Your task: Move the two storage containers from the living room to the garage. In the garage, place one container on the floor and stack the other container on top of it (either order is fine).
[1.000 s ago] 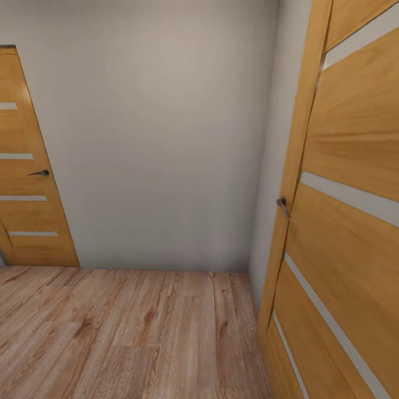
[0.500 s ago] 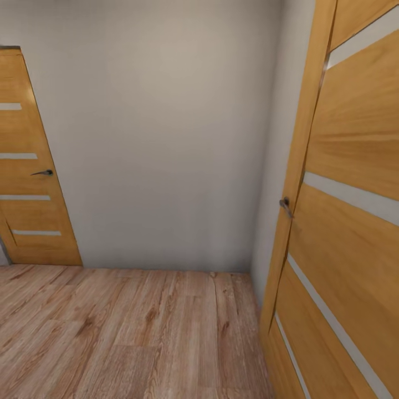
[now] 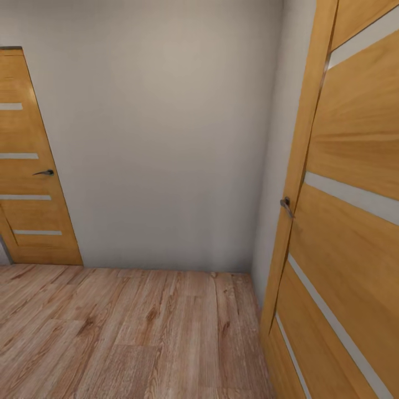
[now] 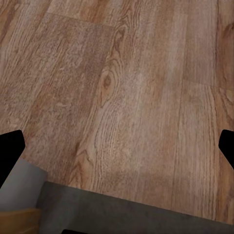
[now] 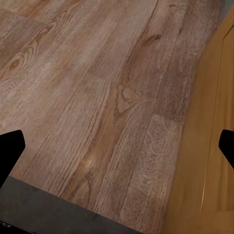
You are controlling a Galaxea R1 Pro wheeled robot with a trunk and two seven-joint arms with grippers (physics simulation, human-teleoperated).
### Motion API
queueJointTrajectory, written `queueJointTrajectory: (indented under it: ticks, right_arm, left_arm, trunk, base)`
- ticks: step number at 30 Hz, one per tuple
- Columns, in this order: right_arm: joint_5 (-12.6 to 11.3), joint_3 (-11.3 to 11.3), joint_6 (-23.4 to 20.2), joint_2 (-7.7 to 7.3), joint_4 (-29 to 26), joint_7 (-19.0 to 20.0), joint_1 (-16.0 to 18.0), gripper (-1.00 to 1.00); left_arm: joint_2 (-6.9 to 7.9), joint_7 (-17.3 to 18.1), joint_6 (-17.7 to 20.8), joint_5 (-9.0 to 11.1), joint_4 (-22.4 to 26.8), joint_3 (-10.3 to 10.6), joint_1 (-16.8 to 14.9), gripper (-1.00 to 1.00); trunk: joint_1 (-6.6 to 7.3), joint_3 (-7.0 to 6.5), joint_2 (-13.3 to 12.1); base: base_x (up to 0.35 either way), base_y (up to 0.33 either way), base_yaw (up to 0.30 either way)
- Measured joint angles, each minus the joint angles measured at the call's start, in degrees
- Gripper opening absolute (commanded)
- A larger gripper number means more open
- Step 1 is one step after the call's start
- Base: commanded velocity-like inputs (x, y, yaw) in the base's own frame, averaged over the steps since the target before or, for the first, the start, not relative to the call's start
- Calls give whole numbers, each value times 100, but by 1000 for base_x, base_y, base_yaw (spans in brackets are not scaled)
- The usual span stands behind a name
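The two storage containers are out of view, but a strip of dark grey concrete floor shows at the edge of the wood planks. In the left wrist view my left gripper (image 4: 117, 146) is open, its black fingertips (image 4: 9, 148) far apart over light wood planks with nothing between them. My right gripper (image 5: 117, 146) is open too, with fingertips (image 5: 10, 146) wide apart above the same wood planks beside an orange-brown door panel (image 5: 214, 122).
A pale grey wall (image 3: 160, 138) closes the corner ahead. An orange-brown door (image 3: 27, 166) with a dark handle (image 3: 43, 173) stands at the left. A second door (image 3: 343, 221) stands open close on the right, its handle (image 3: 286, 206) pointing into the room. Light wood plank flooring (image 3: 127, 332) lies between.
The whole head view has shifted a little to the right, so the camera has turned slightly. Nothing in the room has moved.
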State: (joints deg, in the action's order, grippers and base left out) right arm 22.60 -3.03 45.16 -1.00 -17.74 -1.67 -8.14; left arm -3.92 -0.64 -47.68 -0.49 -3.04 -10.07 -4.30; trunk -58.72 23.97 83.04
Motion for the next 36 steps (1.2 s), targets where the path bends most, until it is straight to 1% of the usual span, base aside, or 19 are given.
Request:
queueJointTrajectory:
  ticks: [3,9,12,32,36]
  right_arm:
    - [0,-2,6,0,0,0,0,100]
    - [0,-3,3,0,0,0,0,100]
    - [0,-6,3,0,0,0,0,100]
    - [9,1,-8,0,0,6,0,100]
    - [9,1,-9,0,0,8,0,100]
  left_arm:
    - [-3,0,0,-1,0,1,0,100]
    - [-4,0,0,-3,0,0,0,100]
    - [-4,0,0,-1,0,0,0,100]
    - [3,8,2,0,0,1,0,100]
    - [5,14,7,1,0,2,0,100]
  trunk:
    - [0,0,0]
    - [0,0,0]
    - [0,0,0]
    - [0,0,0]
    - [2,0,0]
  base:
    - [0,0,-17]
    - [0,0,-194]
    - [0,0,-67]
    - [1,0,-4]
    - [179,0,0]
